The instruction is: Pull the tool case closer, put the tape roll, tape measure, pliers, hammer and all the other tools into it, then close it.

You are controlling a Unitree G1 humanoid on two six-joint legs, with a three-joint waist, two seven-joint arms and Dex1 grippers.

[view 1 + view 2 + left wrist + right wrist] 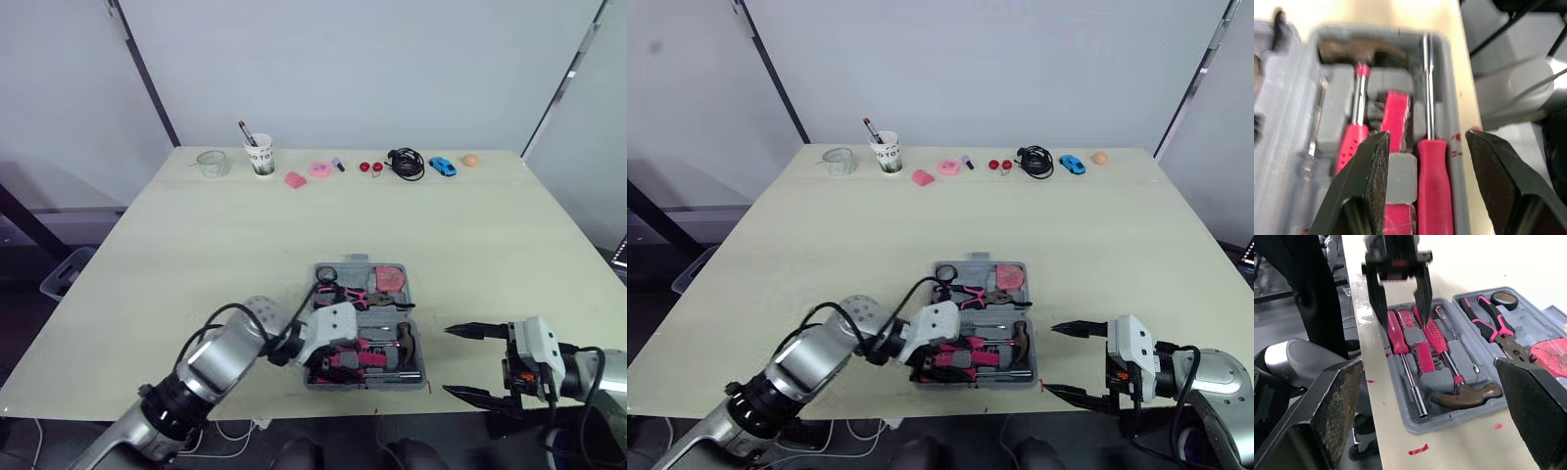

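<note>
The grey tool case (418, 297) lies open flat near the table's front edge. Its far half holds a black tape roll (326, 274), pink-handled pliers (353, 292) and a red tape measure (390, 279). Its near half holds a hammer (1469, 394) and red-handled screwdrivers (1434, 186). My left gripper (338, 358) hovers over the near half, open, its fingers (1374, 166) straddling a red screwdriver handle without clamping it. To the right of the case, my right gripper (451, 360) stands open and empty well above the table, pointing at the case's side.
Along the table's far edge stand a clear cup (212, 163), a paper cup with pens (259, 155), pink bits (320, 168), a black cable (406, 163), a blue toy car (442, 165) and an orange ball (470, 159). The case sits close to the front edge (245, 397).
</note>
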